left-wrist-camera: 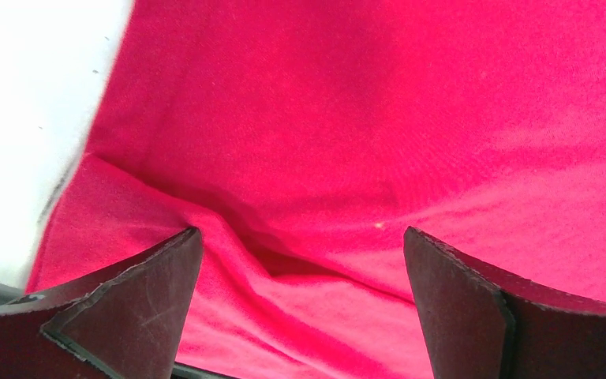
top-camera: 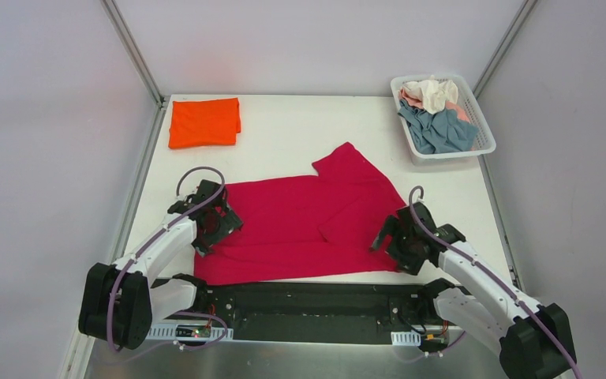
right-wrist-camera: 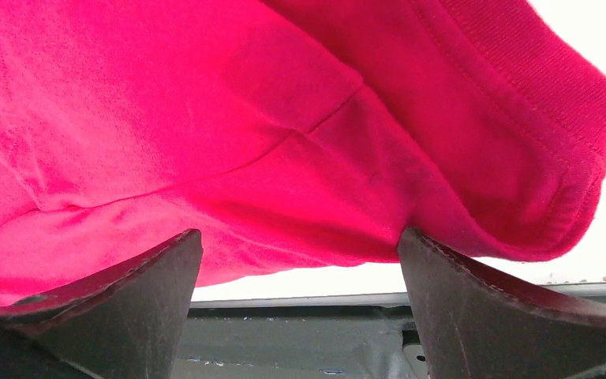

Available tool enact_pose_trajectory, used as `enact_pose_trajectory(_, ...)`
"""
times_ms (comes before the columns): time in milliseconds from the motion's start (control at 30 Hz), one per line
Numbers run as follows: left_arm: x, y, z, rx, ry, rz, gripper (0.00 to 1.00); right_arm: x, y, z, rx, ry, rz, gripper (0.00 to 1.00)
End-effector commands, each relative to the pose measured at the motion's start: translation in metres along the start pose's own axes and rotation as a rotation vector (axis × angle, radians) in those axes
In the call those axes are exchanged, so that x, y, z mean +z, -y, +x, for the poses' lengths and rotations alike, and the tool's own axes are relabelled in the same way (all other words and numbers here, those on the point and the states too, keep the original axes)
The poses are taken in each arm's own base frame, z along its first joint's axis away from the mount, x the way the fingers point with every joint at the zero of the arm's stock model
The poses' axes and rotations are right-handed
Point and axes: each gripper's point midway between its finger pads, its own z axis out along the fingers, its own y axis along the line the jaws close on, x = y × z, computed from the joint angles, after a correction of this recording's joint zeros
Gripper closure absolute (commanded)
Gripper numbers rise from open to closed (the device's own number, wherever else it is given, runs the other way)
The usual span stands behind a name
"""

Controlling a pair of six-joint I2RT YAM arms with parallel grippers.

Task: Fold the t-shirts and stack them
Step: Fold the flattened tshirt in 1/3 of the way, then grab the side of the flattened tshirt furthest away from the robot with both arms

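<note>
A crimson red t-shirt (top-camera: 300,225) lies spread across the table's near half, one sleeve pointing toward the back right. My left gripper (top-camera: 207,237) hovers open over the shirt's left edge; its wrist view shows rumpled red cloth (left-wrist-camera: 323,158) between wide-apart fingers (left-wrist-camera: 134,300). My right gripper (top-camera: 398,241) stands open at the shirt's right edge, with the red sleeve and hem (right-wrist-camera: 284,142) just above its spread fingers (right-wrist-camera: 473,308). A folded bright orange t-shirt (top-camera: 204,121) rests at the back left. Grey-blue, cream and pale pink t-shirts (top-camera: 438,118) are heaped in the basket.
The white slatted basket (top-camera: 485,130) stands at the back right corner. Grey walls enclose the table (top-camera: 300,134) on three sides. A black base rail (top-camera: 308,304) runs along the near edge between the arm bases.
</note>
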Motion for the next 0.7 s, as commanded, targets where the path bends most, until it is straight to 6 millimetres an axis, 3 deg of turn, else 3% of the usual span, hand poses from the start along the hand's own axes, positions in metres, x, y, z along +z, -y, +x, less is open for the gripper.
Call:
enact_pose_trajectory(0,-0.008,-0.002,-0.015,0.037,0.052,-0.051,0.01,-0.005,0.011,0.017,0.018,-0.051,0.017,0.01)
enact_pose_trajectory(167,-0.012,0.01,-0.03,0.052,0.078,-0.05,0.01,-0.025,-0.012,0.009,-0.012,-0.005,-0.094,0.01)
enact_pose_trajectory(267,-0.018,0.021,-0.04,0.064,0.102,-0.027,0.01,-0.038,-0.028,-0.014,-0.025,0.101,-0.146,0.01)
enact_pose_trajectory(367,-0.027,0.03,-0.05,0.075,0.13,0.001,0.01,-0.038,-0.049,-0.042,-0.03,0.208,-0.181,0.01)
enact_pose_trajectory(433,-0.032,0.036,-0.056,0.082,0.147,0.019,0.01,-0.032,-0.067,-0.058,-0.029,0.245,-0.206,0.01)
enact_pose_trajectory(533,-0.038,0.039,-0.07,0.104,0.192,0.008,0.01,-0.014,-0.077,-0.073,-0.022,0.26,-0.167,0.01)
enact_pose_trajectory(667,-0.034,0.039,-0.089,0.072,0.215,-0.036,0.01,0.014,-0.064,-0.081,0.007,0.244,-0.05,0.01)
